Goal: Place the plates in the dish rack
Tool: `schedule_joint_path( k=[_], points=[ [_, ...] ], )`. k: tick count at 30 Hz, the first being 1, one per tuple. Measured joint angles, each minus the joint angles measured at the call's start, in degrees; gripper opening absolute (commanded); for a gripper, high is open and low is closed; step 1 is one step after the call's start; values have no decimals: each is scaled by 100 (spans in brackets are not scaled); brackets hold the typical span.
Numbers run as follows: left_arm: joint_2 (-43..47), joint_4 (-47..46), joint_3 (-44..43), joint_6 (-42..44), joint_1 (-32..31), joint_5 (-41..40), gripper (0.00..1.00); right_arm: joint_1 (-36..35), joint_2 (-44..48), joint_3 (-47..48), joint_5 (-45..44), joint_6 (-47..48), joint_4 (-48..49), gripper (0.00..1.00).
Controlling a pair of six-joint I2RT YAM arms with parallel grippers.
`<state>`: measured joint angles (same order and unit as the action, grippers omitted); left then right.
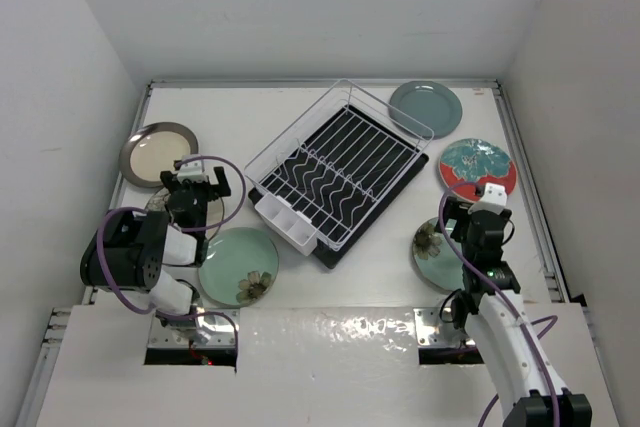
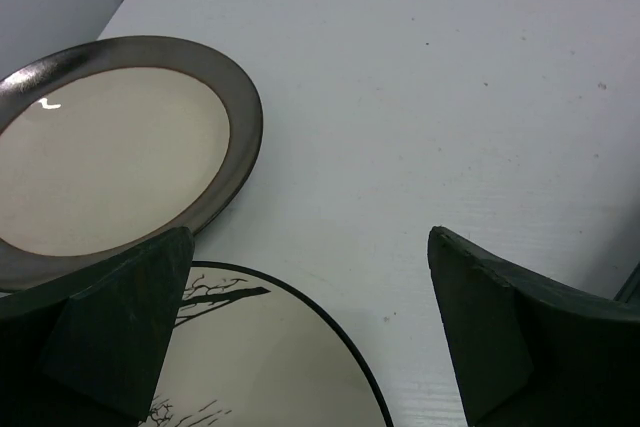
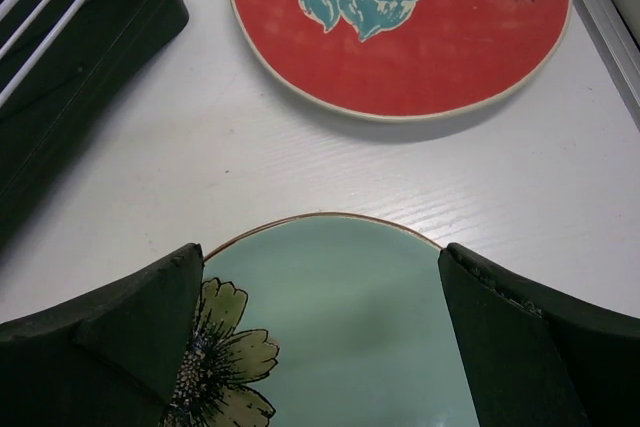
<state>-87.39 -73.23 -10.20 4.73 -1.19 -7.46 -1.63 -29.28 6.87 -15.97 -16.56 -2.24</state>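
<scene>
Fingers (image 2: 110, 337) of left gripper (image 1: 205, 185): spread wide, empty, above white plate with black branch drawing (image 2: 270, 367), just beside cream round plate with dark brown rim (image 1: 158, 153).
Fingers (image 3: 520, 347) of right gripper (image 1: 478, 212): parted, holding nothing, over pale green plate with dark flower (image 3: 340, 337); red plate with teal flowers (image 3: 400, 37) just beyond.
White wire dish rack (image 1: 340, 162) on black ribbed tray, mid-surface (image 1: 380, 257).
Second pale green flowered plate (image 1: 238, 265) near left arm.
Plain grey-teal plate (image 1: 425, 108) at far corner of rack.
All plates flat on surface.

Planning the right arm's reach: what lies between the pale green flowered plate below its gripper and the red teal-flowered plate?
Only bare white tabletop separates the pale green flowered plate from the red teal-flowered plate, per the right wrist view.
</scene>
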Motion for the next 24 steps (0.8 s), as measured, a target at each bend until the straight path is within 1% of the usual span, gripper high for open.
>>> schedule_joint_path(
  k=[5, 10, 11, 13, 14, 15, 17, 19, 21, 24],
  points=[
    [0, 0, 0, -2, 0, -46, 100, 0, -11, 85, 61, -26, -214, 99],
    [31, 144, -35, -9, 20, -28, 100, 0, -136, 490, 286, -140, -275, 99],
    [111, 470, -133, -31, 39, -31, 100, 0, -197, 599, 345, -146, -273, 99],
    [345, 1744, -787, -44, 55, -66, 100, 0, -356, 909, 446, -168, -284, 99],
    [387, 2310, -1207, -33, 81, -133, 100, 0, -448, 1078, 463, -195, -273, 99],
    [402, 3060, -1834, -22, 111, -195, 100, 0, -527, 1228, 466, -232, -269, 99],
    [407, 4194, -2997, -55, 179, -431, 100, 0, -688, 1543, 470, -302, -245, 99],
    [511, 4854, -3759, -46, 249, -610, 100, 0, -809, 1788, 564, -299, -127, 99],
    [826, 5313, -4026, -17, 291, -686, 100, 0, -898, 1939, 726, -247, -35, 99],
    [1368, 5932, -4096, 17, 319, -693, 100, 0, -1067, 2142, 951, -61, 35, 99]
  ],
)
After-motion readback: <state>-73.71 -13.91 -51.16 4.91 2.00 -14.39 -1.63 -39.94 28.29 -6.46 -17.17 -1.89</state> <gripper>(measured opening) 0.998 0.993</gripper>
